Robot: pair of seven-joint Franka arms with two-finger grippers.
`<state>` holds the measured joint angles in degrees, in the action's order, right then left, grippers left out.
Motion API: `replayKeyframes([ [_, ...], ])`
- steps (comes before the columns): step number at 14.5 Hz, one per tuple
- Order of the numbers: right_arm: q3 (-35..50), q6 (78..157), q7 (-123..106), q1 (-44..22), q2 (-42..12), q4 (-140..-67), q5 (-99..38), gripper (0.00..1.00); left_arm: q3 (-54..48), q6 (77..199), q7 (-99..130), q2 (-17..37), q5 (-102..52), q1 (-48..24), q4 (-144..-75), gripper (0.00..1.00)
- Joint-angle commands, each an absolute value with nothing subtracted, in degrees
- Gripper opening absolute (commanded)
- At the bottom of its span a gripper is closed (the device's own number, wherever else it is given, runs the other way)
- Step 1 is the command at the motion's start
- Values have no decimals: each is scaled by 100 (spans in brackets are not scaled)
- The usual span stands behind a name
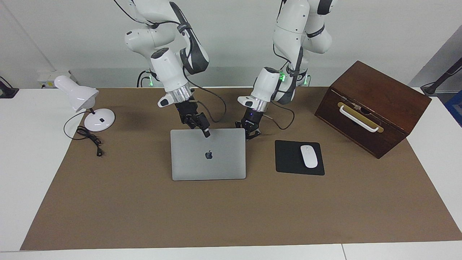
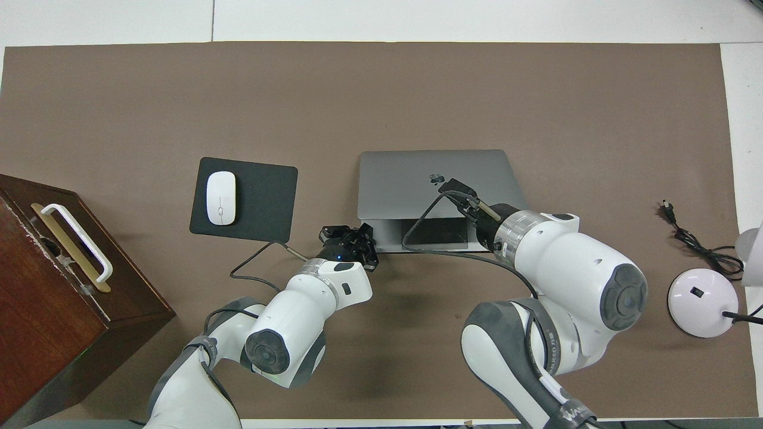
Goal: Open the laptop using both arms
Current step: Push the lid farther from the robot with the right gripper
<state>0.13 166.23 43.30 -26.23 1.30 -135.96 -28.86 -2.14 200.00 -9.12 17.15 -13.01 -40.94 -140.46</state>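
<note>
**Operator:** Where does the laptop sit, and what are the hands doing?

**Spotter:** Your laptop (image 1: 208, 159) lies flat on the brown mat just beside the black mouse pad (image 1: 288, 159), toward the right arm's end of the table. Its lid (image 2: 417, 179) stands a little raised along the edge nearer the robots, so a strip of the grey base (image 2: 387, 237) shows. The right gripper (image 1: 206, 133) is at the middle of that raised edge; whether it is spread or pinching the lid, I cannot tell. The left gripper (image 1: 252, 135) is pressed together and sits low at the base corner closest to the mouse pad, apparently pinning it down.

**Operator:** How will it handle?

**Spotter:** Treat it as a stiff, thin metal shell. I judge it light enough for the base to rise with the lid if you ease off that corner. The finish looks smooth, so expect slipping. Take the lid only at the middle of its free edge, not at a corner, since twisting could strain the screen. Keep the hold-down on the bare palm rest.

**Operator:** Any markings?

**Spotter:** Only a dark apple logo (image 1: 208, 155) centred on the lid. I can read no lettering on it, nor on the mouse pad.
</note>
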Motion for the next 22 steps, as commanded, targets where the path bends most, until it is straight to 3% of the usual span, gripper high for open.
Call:
replayKeyframes([
  [1,44,16620,4104,-2443,-290,-13175,-3023,100,-149,20065,-932,1978,-1239,-4210,-13966,0],
  [22,18,15707,3955,-2109,-800,-11796,-2927,100,-149,20065,-932,2021,-1239,-4210,-13957,0],
])
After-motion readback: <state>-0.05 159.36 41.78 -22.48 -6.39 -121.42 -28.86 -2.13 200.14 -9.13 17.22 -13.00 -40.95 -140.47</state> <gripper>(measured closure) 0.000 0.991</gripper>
